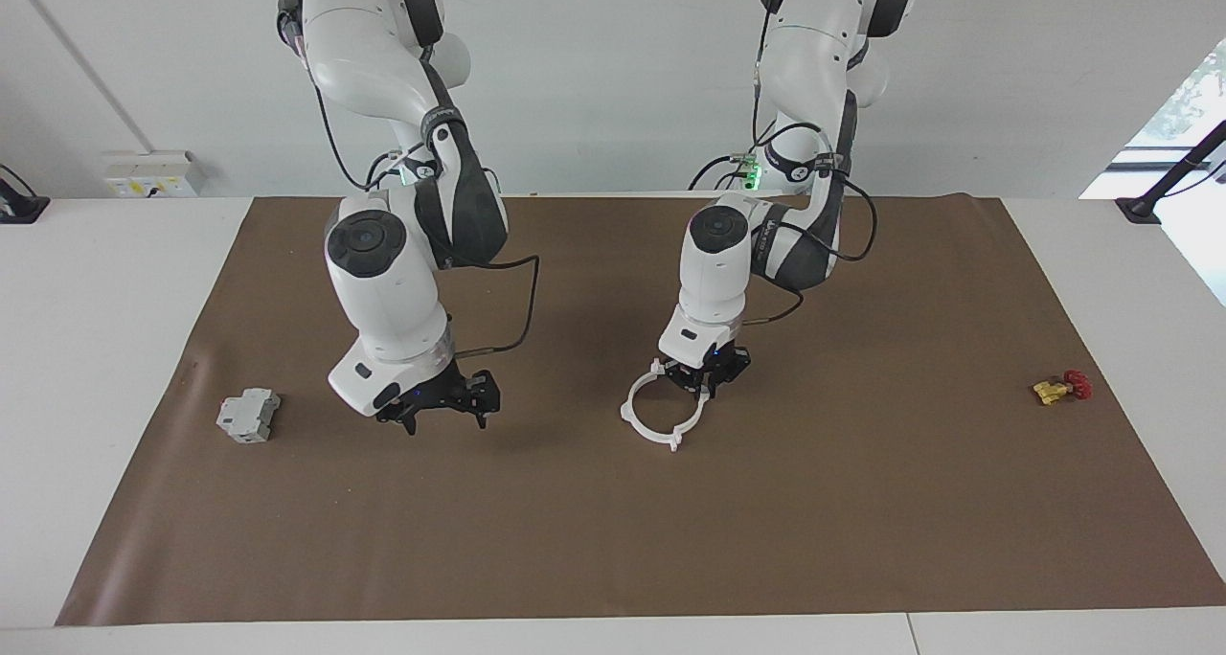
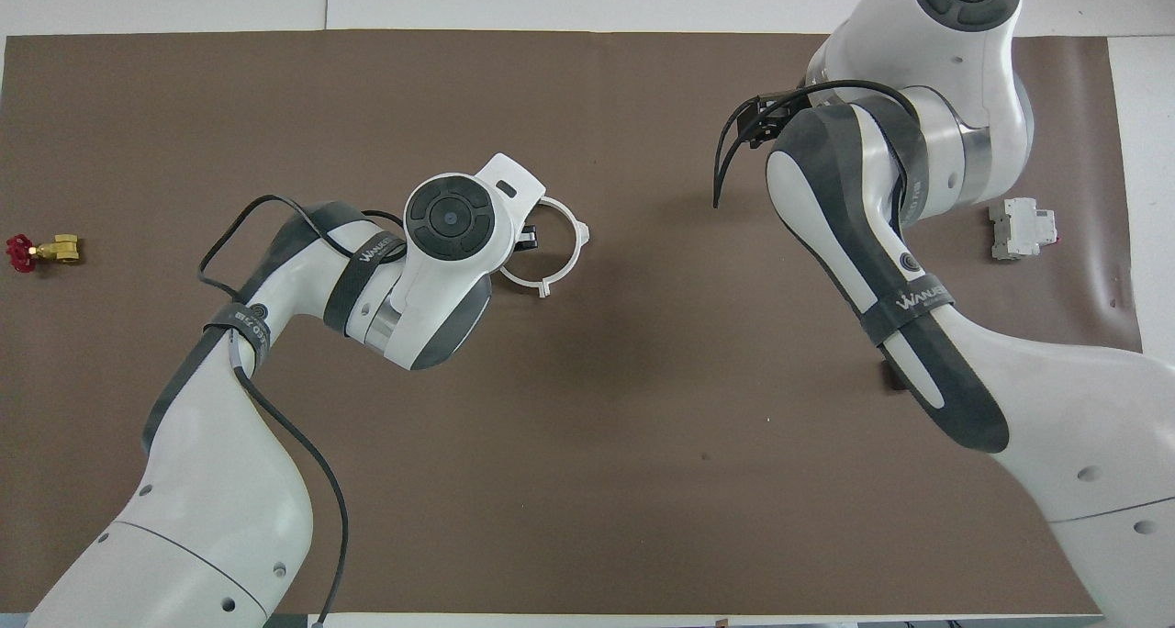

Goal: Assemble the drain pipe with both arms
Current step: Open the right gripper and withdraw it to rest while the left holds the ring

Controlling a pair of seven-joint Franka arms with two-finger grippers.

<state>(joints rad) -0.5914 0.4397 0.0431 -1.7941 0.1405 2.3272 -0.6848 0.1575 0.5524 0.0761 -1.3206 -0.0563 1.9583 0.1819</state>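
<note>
1. The drain pipe [image 1: 665, 408], joined into 1 white ring, lies mid-mat.
2. The left gripper [image 1: 707, 375] pinches its rim, probably steadying it.
3. The right gripper [image 1: 439, 408] hovers spread near a grey box [image 1: 248, 415], empty.

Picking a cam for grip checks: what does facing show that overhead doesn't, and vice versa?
Only facing: the right gripper, open, over the mat near the grey box; the left gripper at the ring's robot-side rim. Overhead, the arms cover most of both grippers.

Only overhead: the tops of both forearms.

Both: the ring joined as one piece with outer tabs, the grey box toward the right arm's end, the yellow valve toward the left arm's end.
</note>
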